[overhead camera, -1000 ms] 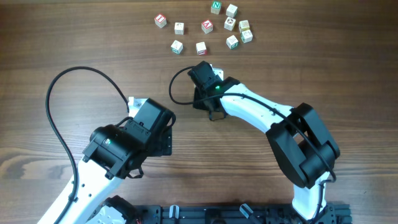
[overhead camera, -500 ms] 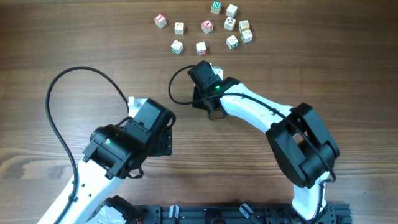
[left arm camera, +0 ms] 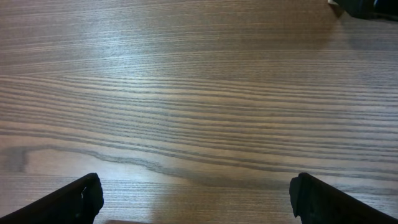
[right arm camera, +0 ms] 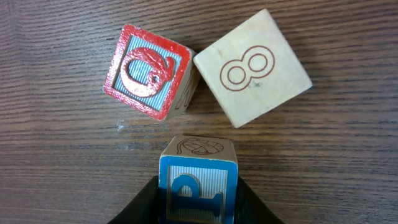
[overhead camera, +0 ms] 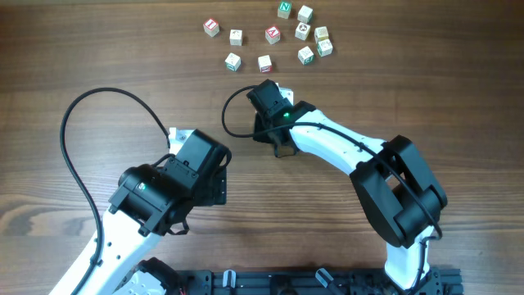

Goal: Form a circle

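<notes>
Dark-grained wooden desk (overhead camera: 82, 49) is carrying everything; no ring is showing on it yet. Right arm (overhead camera: 352, 156) is reaching toward the far side, left arm (overhead camera: 155, 192) is sitting back near the front edge.

Letter cubes (overhead camera: 272, 34) (the makings of the circle) are lying as a loose scatter at the far edge. It is a rough arc at best, with gaps and a stray inside it.

Left hand (left arm camera: 196, 196) is hanging fully spread over bare wood, holding nothing. Right hand (right arm camera: 199, 208) is pinching a blue P cube (right arm camera: 199, 180) by two sides, jaws closed in on it. The cube is sitting square in the grip.

Just beyond it, a red-bordered cube (right arm camera: 149, 71) and a pale 8 cube (right arm camera: 252, 74) are touching at a corner, near the held cube but apart from it.

Step in hand, as I am judging it, is carrying the P cube to an open slot in the arc. Doing it well is meaning:
- lifting clear of the two neighbours before travelling
- setting it down flat, with a gap matching the others
- opening without nudging anything sideways

Writing:
- blue "P" on a striped face
- outlined "8" on a pale face
- the red letter is reading as Q or G, cannot tell which
- from above, a green N cube (overhead camera: 284, 10) is legible; other marks are too small
</notes>
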Action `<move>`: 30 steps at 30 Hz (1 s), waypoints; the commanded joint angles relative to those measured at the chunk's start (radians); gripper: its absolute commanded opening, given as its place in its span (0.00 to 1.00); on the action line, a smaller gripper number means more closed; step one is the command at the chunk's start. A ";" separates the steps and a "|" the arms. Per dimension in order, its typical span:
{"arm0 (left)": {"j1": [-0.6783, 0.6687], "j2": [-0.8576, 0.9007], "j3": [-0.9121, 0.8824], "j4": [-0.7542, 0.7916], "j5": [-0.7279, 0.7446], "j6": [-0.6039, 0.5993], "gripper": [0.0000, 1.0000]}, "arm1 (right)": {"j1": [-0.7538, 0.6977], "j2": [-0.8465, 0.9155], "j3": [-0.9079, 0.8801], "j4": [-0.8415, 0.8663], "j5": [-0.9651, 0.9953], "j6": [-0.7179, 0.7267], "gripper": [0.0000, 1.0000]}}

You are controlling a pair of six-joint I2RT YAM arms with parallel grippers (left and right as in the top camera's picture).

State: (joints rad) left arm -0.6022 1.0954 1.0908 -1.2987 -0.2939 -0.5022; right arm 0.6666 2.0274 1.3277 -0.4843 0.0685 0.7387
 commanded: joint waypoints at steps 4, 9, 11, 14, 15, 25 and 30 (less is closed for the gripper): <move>0.005 -0.007 -0.005 0.000 -0.013 -0.002 1.00 | 0.003 0.021 0.008 0.020 0.028 -0.018 0.27; 0.005 -0.007 -0.005 0.000 -0.013 -0.002 1.00 | 0.003 0.021 0.008 0.019 0.028 -0.018 0.27; 0.005 -0.007 -0.005 0.000 -0.013 -0.002 1.00 | 0.003 0.023 0.008 0.019 0.028 -0.017 0.32; 0.005 -0.007 -0.005 0.000 -0.013 -0.002 1.00 | 0.003 0.023 0.008 0.020 0.028 -0.017 0.38; 0.005 -0.007 -0.005 0.000 -0.013 -0.002 1.00 | 0.003 0.023 0.008 0.020 0.028 -0.017 0.40; 0.005 -0.007 -0.005 0.000 -0.013 -0.002 1.00 | 0.003 0.023 0.008 0.019 0.027 -0.003 0.45; 0.005 -0.007 -0.004 0.000 -0.013 -0.002 1.00 | 0.003 0.023 0.008 0.012 0.026 0.010 0.43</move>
State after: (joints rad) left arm -0.6022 1.0954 1.0908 -1.2987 -0.2939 -0.5022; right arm 0.6666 2.0277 1.3277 -0.4698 0.0757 0.7319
